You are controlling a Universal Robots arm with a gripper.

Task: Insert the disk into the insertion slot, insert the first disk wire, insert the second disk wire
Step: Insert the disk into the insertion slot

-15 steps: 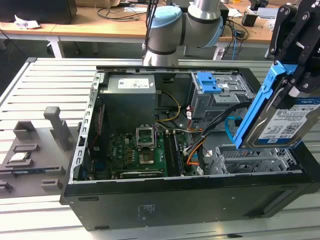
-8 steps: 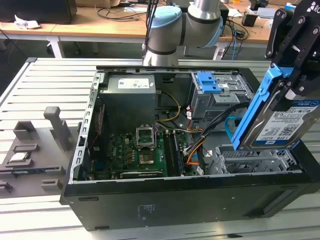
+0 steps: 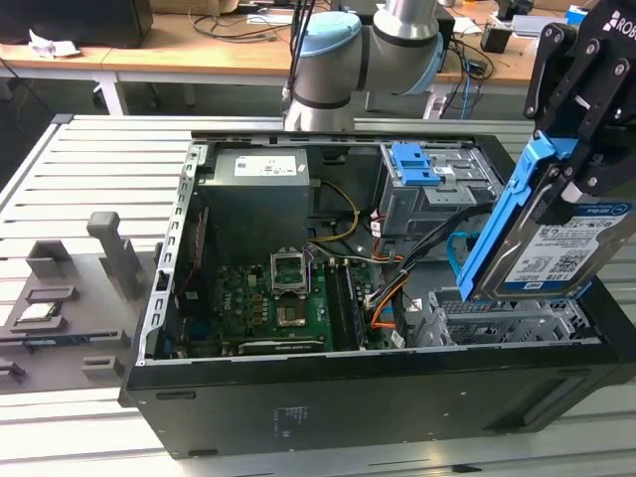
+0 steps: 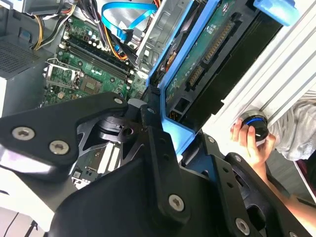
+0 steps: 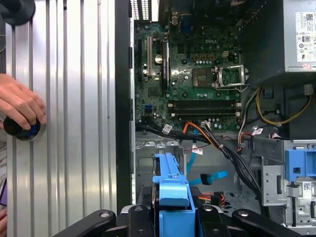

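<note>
One claw (image 3: 574, 139) clamped on the disk (image 3: 556, 248), tilted above the insertion slot (image 3: 507, 320)

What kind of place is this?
Probably a robotics lab: an open computer case on a slatted metal table, cable-strewn desks behind, and a robot arm whose gripper holds a disk.

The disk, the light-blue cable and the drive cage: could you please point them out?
disk (image 3: 561, 256), exterior view, on its white label
light-blue cable (image 4: 128, 6), second wrist view, on its flat band
drive cage (image 3: 507, 318), exterior view, on its perforated wall
</note>
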